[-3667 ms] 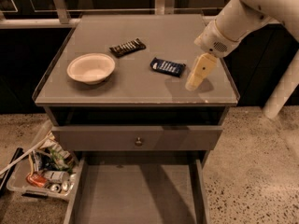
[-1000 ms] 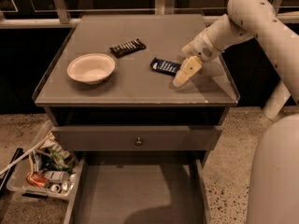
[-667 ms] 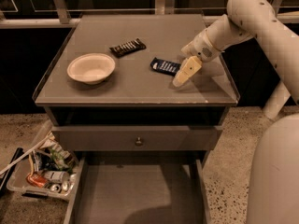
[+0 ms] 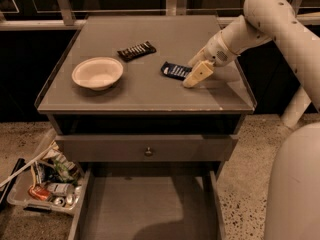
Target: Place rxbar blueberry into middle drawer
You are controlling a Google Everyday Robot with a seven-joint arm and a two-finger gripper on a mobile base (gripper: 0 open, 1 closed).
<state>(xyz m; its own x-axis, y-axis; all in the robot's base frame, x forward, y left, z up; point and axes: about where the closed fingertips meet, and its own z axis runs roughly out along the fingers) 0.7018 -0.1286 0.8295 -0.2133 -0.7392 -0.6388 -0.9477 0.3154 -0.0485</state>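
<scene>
The rxbar blueberry (image 4: 174, 70), a dark blue bar with white lettering, lies flat on the cabinet top, right of the middle. My gripper (image 4: 190, 74) is down at the bar's right end, tilted, open, with one cream finger (image 4: 196, 74) in front of the bar's end and the other behind it. It holds nothing. The middle drawer (image 4: 145, 206) is pulled out below, its flat grey floor bare.
A white bowl (image 4: 97, 72) sits at the left of the top, and a black-wrapped bar (image 4: 136, 50) behind it. A closed drawer front with a round knob (image 4: 148, 151) is above the open tray. A bin of litter (image 4: 45, 184) stands on the floor at the left.
Since the earliest frame my gripper has moved left and down to the blue bar's right end. Over the last second my gripper has been closing.
</scene>
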